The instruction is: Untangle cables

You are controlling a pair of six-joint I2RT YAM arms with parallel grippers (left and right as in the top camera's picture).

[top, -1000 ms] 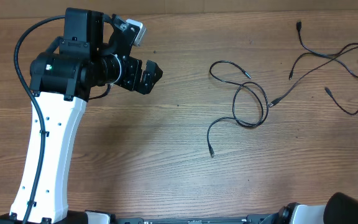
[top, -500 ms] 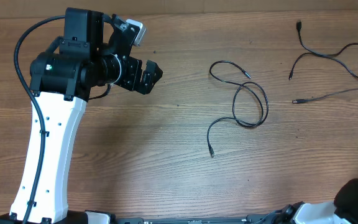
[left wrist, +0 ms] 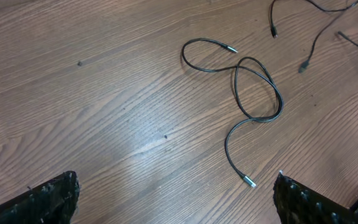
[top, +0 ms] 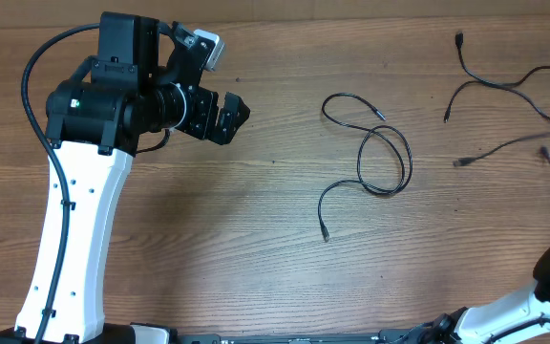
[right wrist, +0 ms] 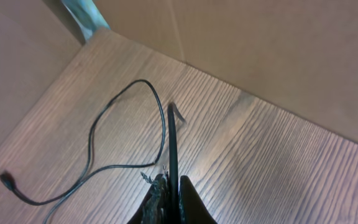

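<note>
Cables thin, black, looped | left tool wide open | right tool pinching cable

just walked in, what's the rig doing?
Cable untangling, partway. The right gripper is shut on one cable near a corner of the table, on the right side where more cables are strewn. The left gripper hovers open over the left side, holding nothing. One looped cable lies by itself mid-table, touching none of the others.
</note>
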